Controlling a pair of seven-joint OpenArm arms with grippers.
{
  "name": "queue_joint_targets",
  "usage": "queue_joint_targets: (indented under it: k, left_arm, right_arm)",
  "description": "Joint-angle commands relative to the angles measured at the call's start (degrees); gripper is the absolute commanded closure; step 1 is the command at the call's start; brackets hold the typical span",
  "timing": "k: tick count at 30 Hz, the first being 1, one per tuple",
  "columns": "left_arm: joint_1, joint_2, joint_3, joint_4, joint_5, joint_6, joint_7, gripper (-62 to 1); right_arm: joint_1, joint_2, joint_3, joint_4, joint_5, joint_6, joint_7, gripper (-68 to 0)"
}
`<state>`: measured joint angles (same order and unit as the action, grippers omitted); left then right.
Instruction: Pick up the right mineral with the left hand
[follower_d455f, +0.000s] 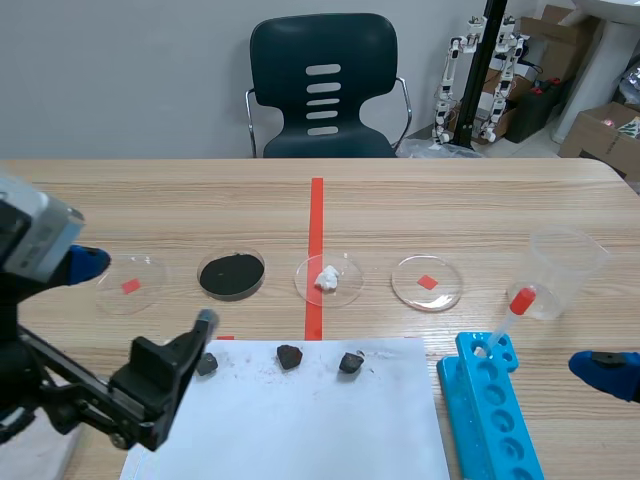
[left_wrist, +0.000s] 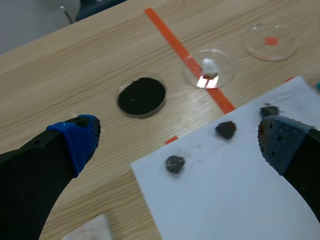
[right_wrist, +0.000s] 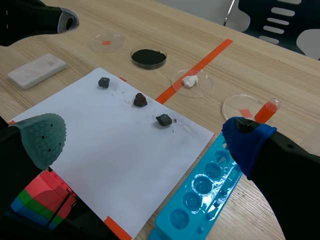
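Observation:
Three dark minerals lie in a row along the far edge of a white paper sheet (follower_d455f: 300, 420). The right mineral (follower_d455f: 350, 362) is a small dark lump, also seen as the right mineral (left_wrist: 269, 110) and the right mineral (right_wrist: 163, 119). My left gripper (follower_d455f: 145, 295) hovers open above the paper's left corner, nearest the left mineral (follower_d455f: 207, 365). In the left wrist view the left gripper (left_wrist: 177, 142) is spread wide with nothing between its fingers; the right mineral sits just ahead of one finger. My right gripper (right_wrist: 145, 140) is open and empty, to the right of the blue tube rack.
The middle mineral (follower_d455f: 289, 355) lies between the other two. Beyond the paper stand petri dishes: an empty one (follower_d455f: 131, 285), black powder (follower_d455f: 231, 274), a white lump (follower_d455f: 328, 279), another empty one (follower_d455f: 427, 282). A blue tube rack (follower_d455f: 490, 410), dropper (follower_d455f: 512, 312) and plastic cup (follower_d455f: 565, 270) stand at the right.

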<state>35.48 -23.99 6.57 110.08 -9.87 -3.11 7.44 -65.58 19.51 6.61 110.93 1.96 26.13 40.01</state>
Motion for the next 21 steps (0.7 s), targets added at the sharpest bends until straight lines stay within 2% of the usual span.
queue_joint_targets:
  k: [1, 6, 13, 15, 18, 21]
  left_arm:
    - [-1.5, 0.0, 2.1, 0.9, -0.3, 0.4, -0.5, -62.3]
    - [-7.3, 0.0, 9.2, 0.9, -1.5, 1.7, 7.6, -62.3]
    - [-16.9, 0.0, 18.9, 0.4, -1.7, 9.3, 16.3, -62.3]
    - [-20.0, 0.0, 21.9, -1.1, -4.0, 12.2, 16.7, -62.3]
    - [-24.7, 0.0, 25.7, -4.2, -8.0, 14.4, 17.6, -62.3]
    - [-30.2, 0.0, 30.8, -7.5, -9.3, 17.1, 19.9, -62.3]
  right_arm:
    - [0.0, 0.0, 0.1, 0.5, 0.8, 0.0, 0.9, -67.9]
    - [0.0, 0.0, 0.1, 0.5, 0.9, 0.0, 0.9, -67.9]
    - [0.0, 0.0, 0.1, 0.5, 0.9, 0.0, 0.9, -67.9]
    - [0.0, 0.0, 0.1, 0.5, 0.9, 0.0, 0.9, -67.9]
    - [0.0, 0.0, 0.1, 0.5, 0.9, 0.0, 0.9, -67.9]
    - [0.0, 0.0, 0.1, 0.5, 0.9, 0.0, 0.9, -67.9]
